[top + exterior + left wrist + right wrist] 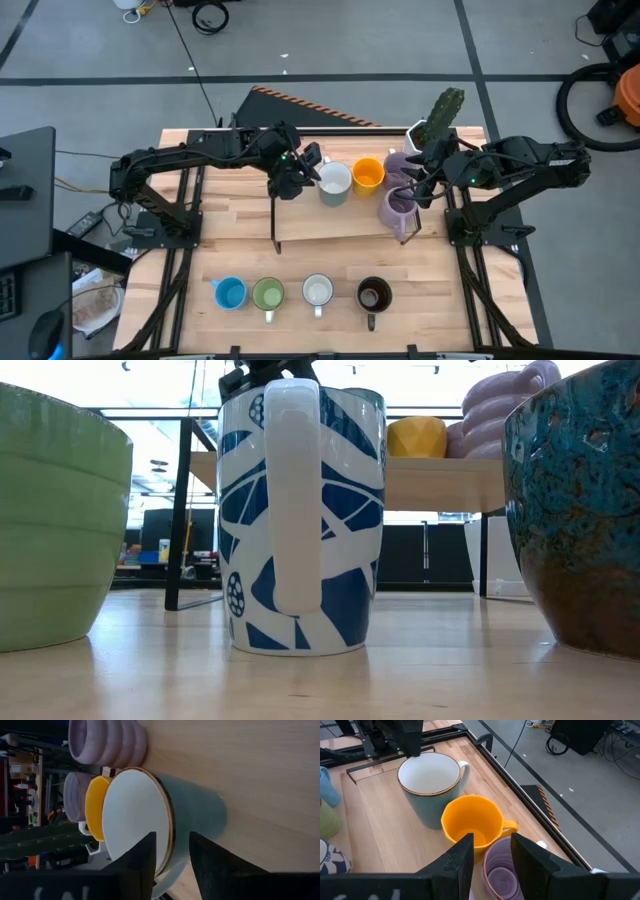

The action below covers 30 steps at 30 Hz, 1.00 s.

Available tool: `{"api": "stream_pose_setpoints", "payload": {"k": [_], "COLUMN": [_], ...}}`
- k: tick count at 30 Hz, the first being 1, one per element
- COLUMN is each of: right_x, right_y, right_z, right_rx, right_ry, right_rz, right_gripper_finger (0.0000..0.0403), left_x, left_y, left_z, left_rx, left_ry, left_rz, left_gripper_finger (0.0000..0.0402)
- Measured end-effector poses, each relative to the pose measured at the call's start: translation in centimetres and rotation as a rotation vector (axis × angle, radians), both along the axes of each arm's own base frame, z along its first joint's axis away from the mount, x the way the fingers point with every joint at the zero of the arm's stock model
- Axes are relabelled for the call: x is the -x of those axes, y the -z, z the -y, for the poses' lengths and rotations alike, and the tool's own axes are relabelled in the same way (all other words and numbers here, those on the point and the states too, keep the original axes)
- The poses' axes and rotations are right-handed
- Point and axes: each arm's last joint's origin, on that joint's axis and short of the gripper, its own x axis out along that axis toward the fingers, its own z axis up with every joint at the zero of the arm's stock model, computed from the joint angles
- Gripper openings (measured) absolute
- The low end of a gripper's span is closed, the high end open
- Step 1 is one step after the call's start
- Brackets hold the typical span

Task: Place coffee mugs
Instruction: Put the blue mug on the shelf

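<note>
Pale glazed ceramic mug with a brown rim point(165, 827) sits on the raised wooden shelf point(340, 228), its wall between the parted fingers of the left gripper point(171, 862), apparently unclamped. Likely rigid, slick, chippable; rim wall suits gripping. Right gripper point(491, 851) is open over a ribbed lilac mug point(501, 870).

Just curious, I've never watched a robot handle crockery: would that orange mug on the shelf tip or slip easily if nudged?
Probably not easily: the orange mug looks squat and wide-mouthed, standing upright on the flat wooden shelf. Its glossy faceted wall could be slippery. It looks ceramic, so likely stiff and breakable.
</note>
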Motion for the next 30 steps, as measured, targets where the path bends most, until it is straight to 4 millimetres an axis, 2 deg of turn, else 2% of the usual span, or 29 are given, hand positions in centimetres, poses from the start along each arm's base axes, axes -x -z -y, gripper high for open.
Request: {"api": "stream_pose_setpoints", "payload": {"k": [17, 24, 30], "right_x": [0.0, 0.0, 0.0], "right_y": [0.0, 0.0, 0.0], "right_z": [0.0, 0.0, -0.1], "right_rx": [-0.004, -0.006, -0.016], "right_ry": [-0.005, -0.007, -0.018], "right_rz": [-0.001, -0.002, -0.005], "right_gripper_finger": [0.0135, 0.0135, 0.0135], "left_x": [-0.3, 0.3, 1.6], "left_y": [-0.4, -0.8, -2.2], "left_z": [-0.3, -0.2, -0.3], "left_rx": [-0.022, -0.024, -0.019], "left_ry": [-0.049, -0.048, -0.07], "left_rz": [0.051, 0.048, 0.094], "left_gripper_finger": [0.0123, 0.0123, 0.0123]}}
